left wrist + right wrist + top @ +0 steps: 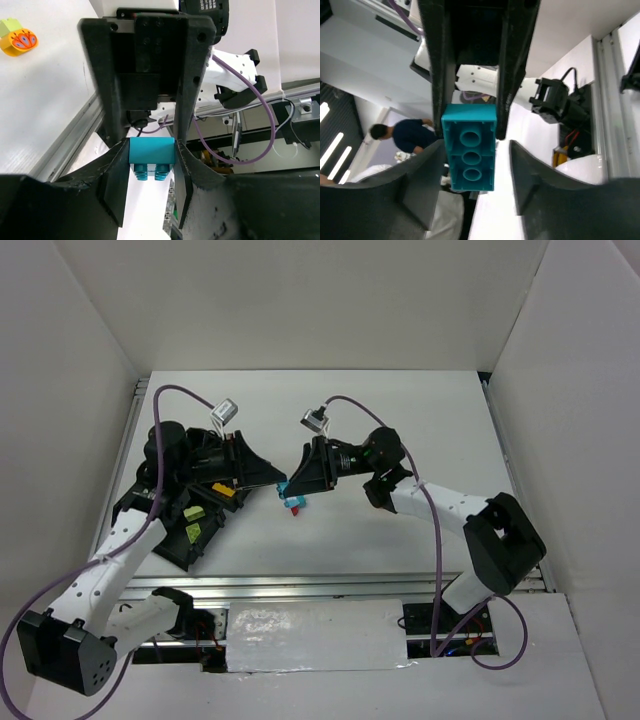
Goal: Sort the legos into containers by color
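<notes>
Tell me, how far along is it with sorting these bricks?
Partway, it seems. Done: a lime green brick and an orange-yellow one lie in the black tray. In hand: the left gripper is shut on a cyan brick, between the fingers of the open right gripper. Left: that brick, a red one beneath the grippers and a yellow-and-lime brick on the table.

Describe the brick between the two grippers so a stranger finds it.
Over the white table, the left gripper and right gripper meet tip to tip. The left one pinches a cyan brick. It is cyan, unlike the red piece beside it.
</notes>
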{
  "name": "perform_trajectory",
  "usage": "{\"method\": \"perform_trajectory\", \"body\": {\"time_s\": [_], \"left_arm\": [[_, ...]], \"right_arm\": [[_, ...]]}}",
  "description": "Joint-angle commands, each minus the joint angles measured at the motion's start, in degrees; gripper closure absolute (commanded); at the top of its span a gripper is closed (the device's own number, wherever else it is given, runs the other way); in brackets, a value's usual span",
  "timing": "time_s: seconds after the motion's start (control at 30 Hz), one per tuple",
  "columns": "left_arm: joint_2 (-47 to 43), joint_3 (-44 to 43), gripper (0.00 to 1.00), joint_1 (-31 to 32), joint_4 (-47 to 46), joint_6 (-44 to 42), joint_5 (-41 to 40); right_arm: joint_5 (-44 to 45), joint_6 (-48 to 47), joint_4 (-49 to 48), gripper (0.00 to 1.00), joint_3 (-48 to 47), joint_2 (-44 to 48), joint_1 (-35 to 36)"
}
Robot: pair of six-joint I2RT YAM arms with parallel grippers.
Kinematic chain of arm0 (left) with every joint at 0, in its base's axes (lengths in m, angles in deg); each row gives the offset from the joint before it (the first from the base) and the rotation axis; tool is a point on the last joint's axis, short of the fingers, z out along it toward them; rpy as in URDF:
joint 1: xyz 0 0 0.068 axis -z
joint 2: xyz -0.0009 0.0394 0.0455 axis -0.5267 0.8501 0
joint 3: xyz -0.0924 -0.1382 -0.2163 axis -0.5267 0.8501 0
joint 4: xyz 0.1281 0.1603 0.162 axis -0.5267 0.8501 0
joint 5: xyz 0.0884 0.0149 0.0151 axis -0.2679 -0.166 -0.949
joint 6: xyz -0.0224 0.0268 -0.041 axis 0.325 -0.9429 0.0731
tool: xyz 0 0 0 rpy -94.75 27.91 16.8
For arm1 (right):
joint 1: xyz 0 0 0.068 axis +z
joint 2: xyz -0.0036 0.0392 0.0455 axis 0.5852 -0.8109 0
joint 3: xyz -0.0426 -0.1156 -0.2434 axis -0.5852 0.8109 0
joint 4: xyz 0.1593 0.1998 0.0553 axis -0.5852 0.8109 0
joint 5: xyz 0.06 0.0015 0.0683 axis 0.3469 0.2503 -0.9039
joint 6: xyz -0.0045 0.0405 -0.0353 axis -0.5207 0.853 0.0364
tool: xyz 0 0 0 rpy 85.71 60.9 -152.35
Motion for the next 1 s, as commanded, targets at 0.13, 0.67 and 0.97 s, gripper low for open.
{"method": "perform_trajectory", "body": {"time_s": [0.13,0.67,0.97], "left_arm": [[0.7,-9.8,1.0,-1.9,16.5,-11.1,-14.0],[9.8,-20.3,1.0,-37.8,59.6,-17.7,-75.5],[17.9,-17.1,0.81,-39.7,47.2,-18.1,-73.9]], "right_arm": [[-0.4,-4.4,2.7,0.0,-0.1,0.6,-2.4],[24.1,-42.6,67.9,0.0,1.4,11.1,-6.8],[21.7,-44.2,69.3,0.0,2.1,11.1,-6.8]]}}
